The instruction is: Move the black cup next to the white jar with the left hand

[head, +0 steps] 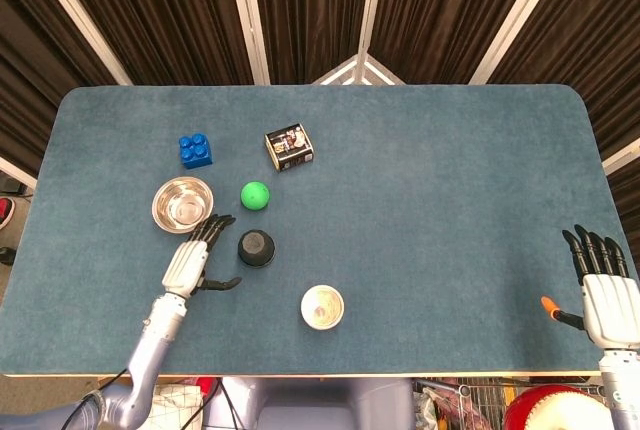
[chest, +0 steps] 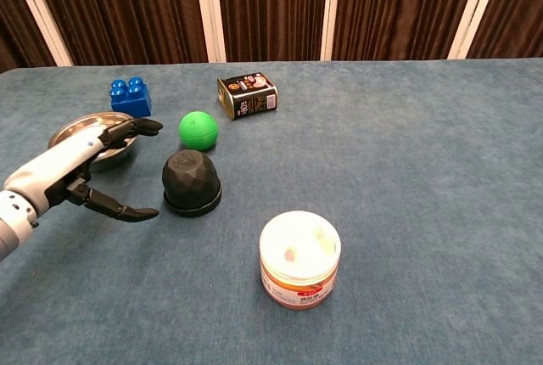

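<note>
Left hand empty, fingers spread, just at 9 o'clock of upturned black cup. Wrap cup low, avoid green ball, set beside white jar.

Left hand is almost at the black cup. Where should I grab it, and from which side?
Grip the black cup around its faceted side wall, just above the wider base rim, coming from its left, where the open left robot hand already sits. It stands upside down, so no rim or handle is on offer. The white jar side stays clear.
</note>
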